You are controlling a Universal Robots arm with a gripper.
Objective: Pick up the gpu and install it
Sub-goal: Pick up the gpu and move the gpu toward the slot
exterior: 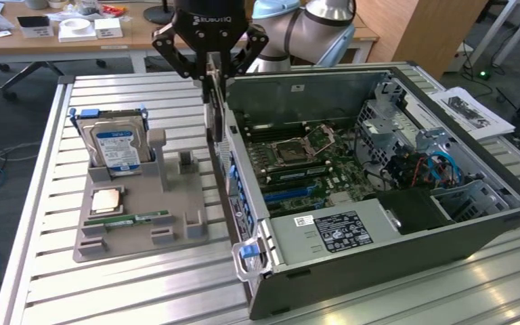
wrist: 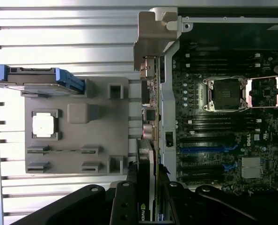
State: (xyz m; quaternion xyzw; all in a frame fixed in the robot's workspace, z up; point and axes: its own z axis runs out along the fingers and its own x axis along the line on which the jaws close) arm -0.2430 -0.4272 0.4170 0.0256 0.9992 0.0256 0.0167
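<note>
The gpu [exterior: 213, 108] is held edge-on in the closed gripper [exterior: 212, 68], suspended clear of the worktop [exterior: 133, 284], above the gap between the grey parts tray [exterior: 133, 230] and the open computer case [exterior: 378, 223]. Its long axis is set level, with what appears to be the silvery bracket end pointed away from the fingers. The card is judged light, thin and stiff, yet fragile; it is best taken by its bare edges, with components and contacts left untouched. The motherboard [exterior: 314, 169] is seen beyond.
</note>
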